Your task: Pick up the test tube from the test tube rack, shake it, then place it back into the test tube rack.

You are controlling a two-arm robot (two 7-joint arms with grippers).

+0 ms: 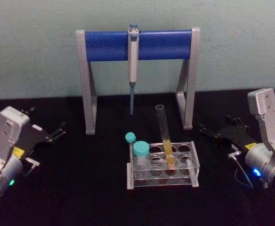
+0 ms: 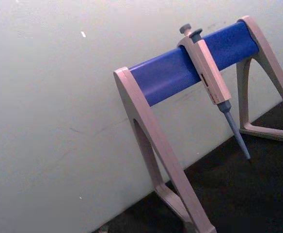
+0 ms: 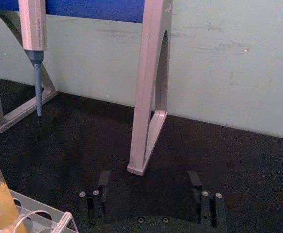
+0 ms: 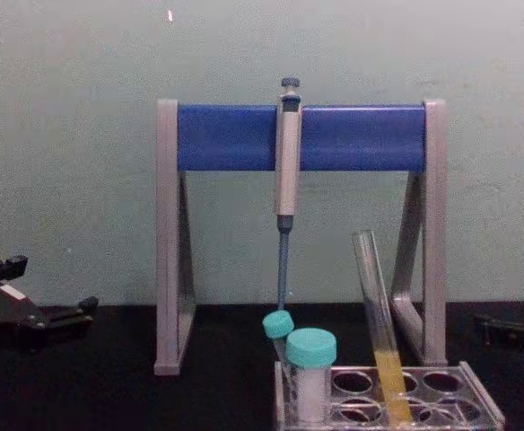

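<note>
rack [image 1: 163, 181] up front holds the tube [image 1: 165, 136], leaning. glass looks thin, light, slippery, so pinch above the liquid. left gripper [image 1: 57, 132] and right gripper [image 1: 207, 130] both wide, well apart.

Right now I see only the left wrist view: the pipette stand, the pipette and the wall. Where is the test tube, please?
Observer: The test tube stands tilted in the test tube rack, in front of the pipette stand, with yellow liquid in its lower part.
Operator: Thank you. Which tool is nearer to it, and is that tool ready to grasp?
Observer: The right tool is nearer. It is just to the right of the rack with its fingers open, holding nothing. The left tool is farther off on the left side, also open.
</note>
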